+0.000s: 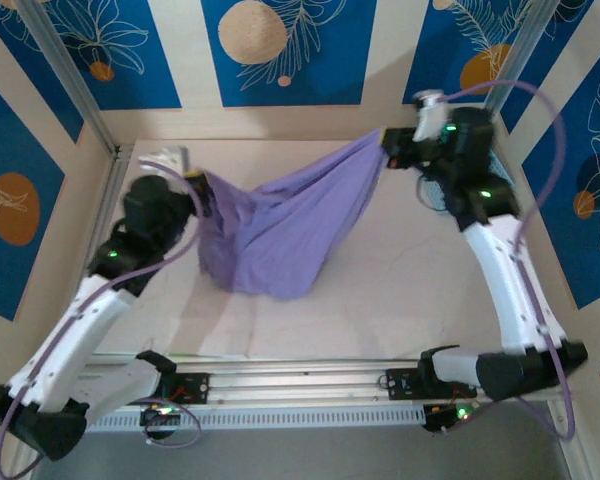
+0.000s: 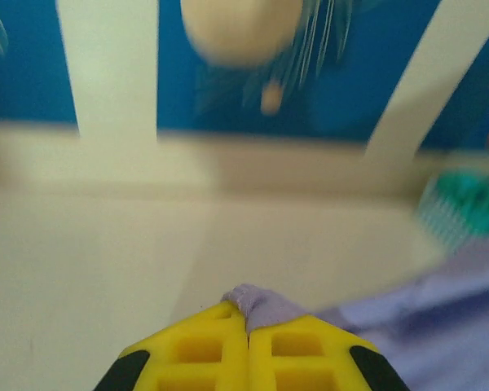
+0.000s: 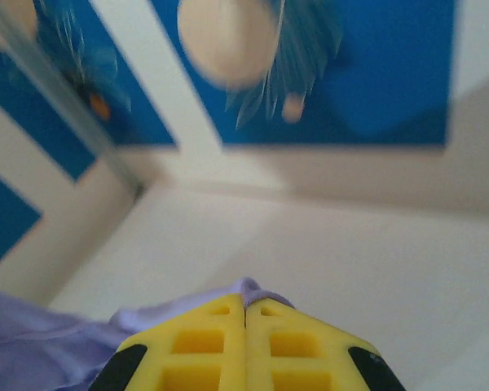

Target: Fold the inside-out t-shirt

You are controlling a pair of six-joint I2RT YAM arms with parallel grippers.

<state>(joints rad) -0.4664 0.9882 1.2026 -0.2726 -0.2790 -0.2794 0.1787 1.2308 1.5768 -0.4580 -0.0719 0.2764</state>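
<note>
The inside-out t-shirt (image 1: 280, 230), lavender and crumpled, hangs stretched between both arms above the table, its lower part sagging onto the surface. My left gripper (image 1: 202, 190) pinches its left edge. In the left wrist view the yellow fingers (image 2: 200, 346) of my left gripper (image 2: 248, 319) are shut on a fold of the t-shirt (image 2: 265, 305). My right gripper (image 1: 388, 148) holds the upper right corner, raised higher. In the right wrist view my right gripper (image 3: 244, 305) has its jaws shut, with a bit of the purple cloth (image 3: 257, 289) poking out at the tips.
A teal-green garment (image 2: 464, 208) lies in a basket on the table at the right, behind the right arm. The cream table (image 1: 380, 300) is bounded by blue-patterned walls at the back and sides and an aluminium rail (image 1: 300, 385) at the near edge.
</note>
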